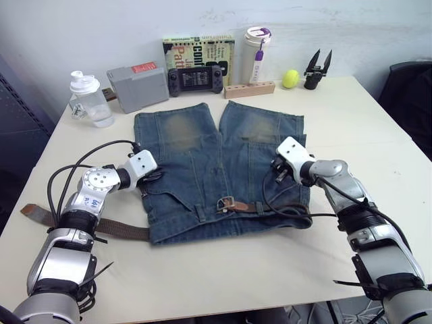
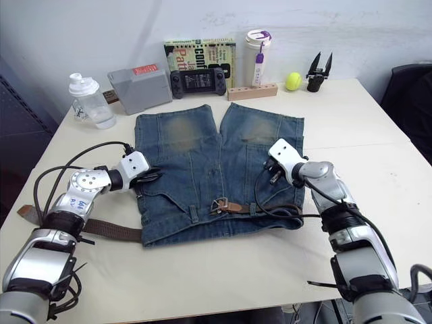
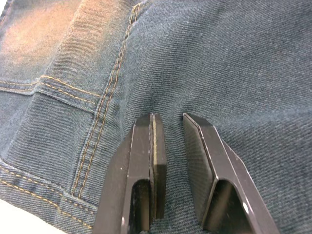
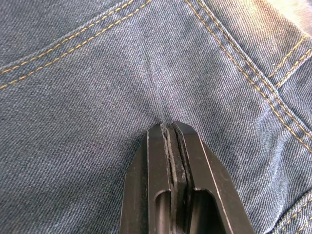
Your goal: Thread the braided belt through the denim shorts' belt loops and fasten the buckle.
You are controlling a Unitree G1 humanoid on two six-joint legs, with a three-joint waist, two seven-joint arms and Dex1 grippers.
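Note:
The denim shorts (image 1: 216, 162) lie flat on the white table (image 1: 378, 155), waistband toward me. The braided belt (image 1: 115, 229) runs from the table's left edge under the shorts' left side. Its tan end and the buckle (image 1: 229, 202) rest on the waistband near the middle, beside a belt loop (image 1: 201, 213). My left gripper (image 3: 170, 122) presses on the denim at the shorts' left hip, fingers slightly apart, nothing between them. At the right hip my right gripper (image 4: 170, 127) is shut, pinching a small pucker of denim at its tips.
Along the table's back stand a shaker bottle (image 1: 91, 99), a grey box (image 1: 138, 86), a game controller (image 1: 195, 79), a book (image 1: 199, 50), a cup (image 1: 257, 54), a wooden block (image 1: 250, 89), a tennis ball (image 1: 290, 79) and a black tool (image 1: 316, 69).

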